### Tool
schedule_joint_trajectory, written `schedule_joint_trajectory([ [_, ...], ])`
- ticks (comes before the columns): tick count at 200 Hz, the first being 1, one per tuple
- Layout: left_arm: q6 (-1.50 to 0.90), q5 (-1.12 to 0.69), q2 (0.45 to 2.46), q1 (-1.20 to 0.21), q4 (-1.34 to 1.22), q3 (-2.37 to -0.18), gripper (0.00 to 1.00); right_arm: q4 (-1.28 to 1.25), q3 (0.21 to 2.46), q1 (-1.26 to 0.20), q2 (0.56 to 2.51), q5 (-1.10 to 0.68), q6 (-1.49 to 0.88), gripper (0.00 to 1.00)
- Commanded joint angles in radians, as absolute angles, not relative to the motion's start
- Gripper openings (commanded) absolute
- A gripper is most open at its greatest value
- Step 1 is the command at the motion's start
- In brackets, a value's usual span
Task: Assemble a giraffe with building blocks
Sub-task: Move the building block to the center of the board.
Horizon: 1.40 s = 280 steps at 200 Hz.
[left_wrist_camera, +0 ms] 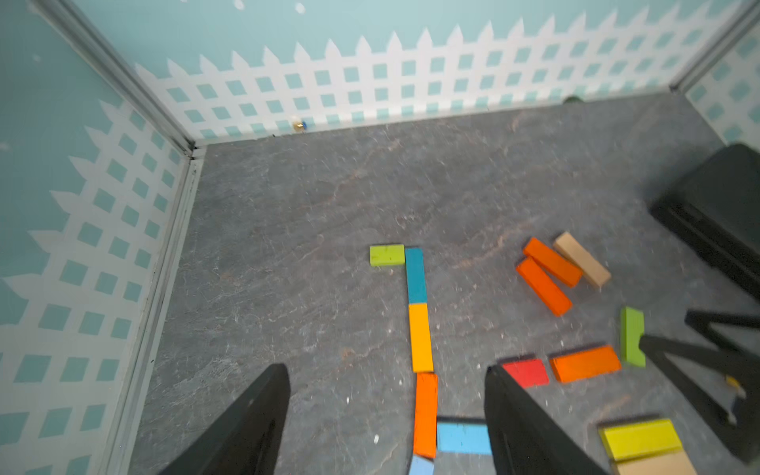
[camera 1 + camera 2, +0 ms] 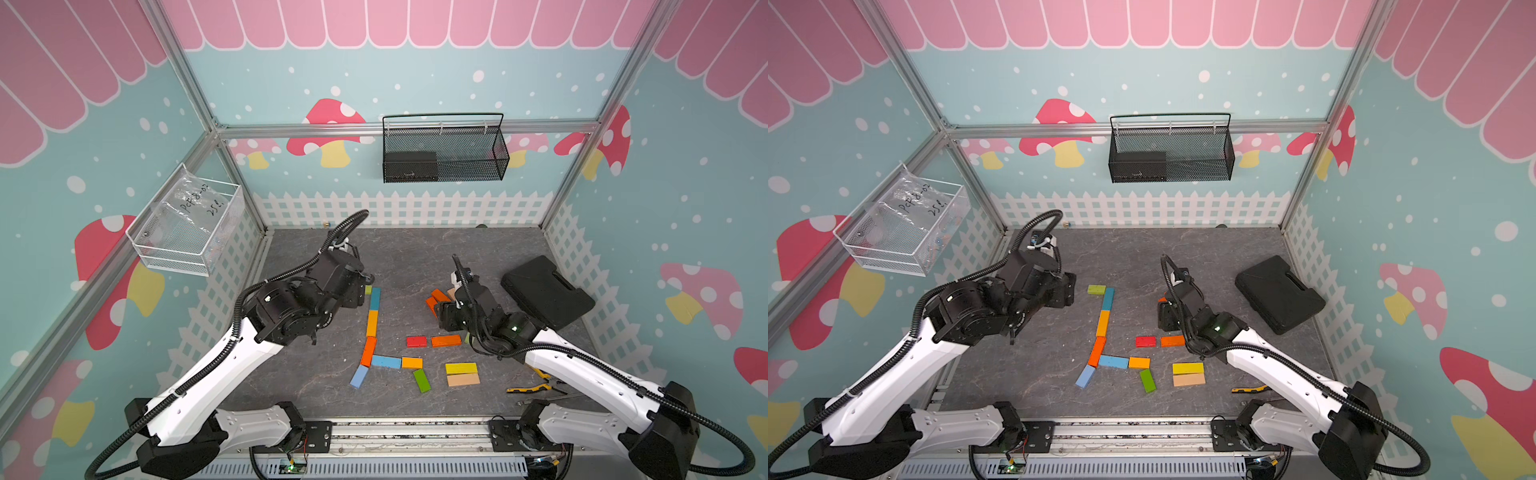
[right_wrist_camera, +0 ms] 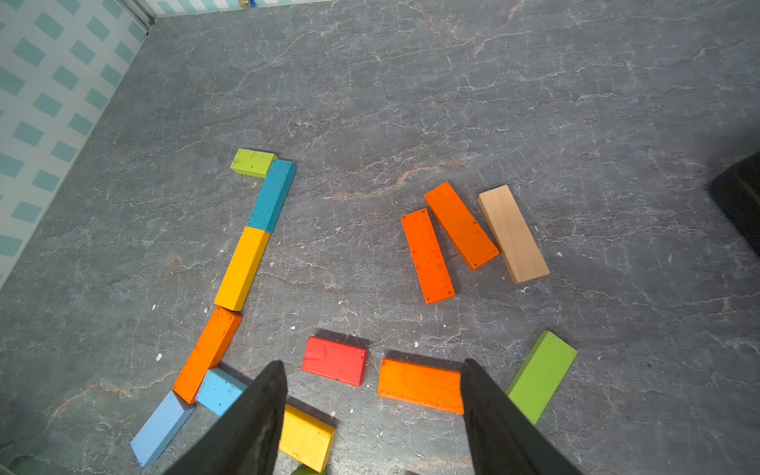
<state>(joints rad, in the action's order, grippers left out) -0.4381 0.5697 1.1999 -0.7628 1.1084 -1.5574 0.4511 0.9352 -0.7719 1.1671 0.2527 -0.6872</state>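
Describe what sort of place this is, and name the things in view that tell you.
Most likely a robot test booth dressed as a playroom: an aluminium frame holds printed mushroom-and-fence wall panels, two robot arms are mounted on a front rail, and building blocks lie on the grey tabletop.

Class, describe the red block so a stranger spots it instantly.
On the grey table, start at the black case on the right. Toward the middle, two blocks lie in a row. The red block is shorter, left of the orange block, and the only red one.
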Motion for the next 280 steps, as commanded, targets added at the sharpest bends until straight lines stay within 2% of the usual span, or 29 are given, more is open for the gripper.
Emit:
schedule_joint_trajectory([
  [1,-0.459,0.487,1.197,-0.657,0.999,-1.526,0.75,0.557,0.999,-0.765,1.212,0.246,-0.702,0.7],
  [41,-0.543,0.254,1.191,-0.485,0.928,-1.426,0.73,0.643,1.103,-0.744,1.321,0.227,-0.692,0.71],
  [89,-0.546,0.137,1.171,-0.423,0.91,-1.32,0.71,0.653,1.198,-0.673,1.543,0.138,-0.628,0.69],
  [156,-0.543,0.1,1.147,-0.417,0.897,-1.234,0.7,0.567,1.314,-0.577,1.807,0.074,-0.533,0.65],
  [220,-0.535,0.085,1.168,-0.414,0.897,-1.219,0.7,0.547,1.324,-0.57,1.926,0.038,-0.516,0.66],
  [280,-0.54,0.084,1.173,-0.414,0.897,-1.22,0.69,0.54,1.372,-0.545,2.03,0.053,-0.49,0.61],
])
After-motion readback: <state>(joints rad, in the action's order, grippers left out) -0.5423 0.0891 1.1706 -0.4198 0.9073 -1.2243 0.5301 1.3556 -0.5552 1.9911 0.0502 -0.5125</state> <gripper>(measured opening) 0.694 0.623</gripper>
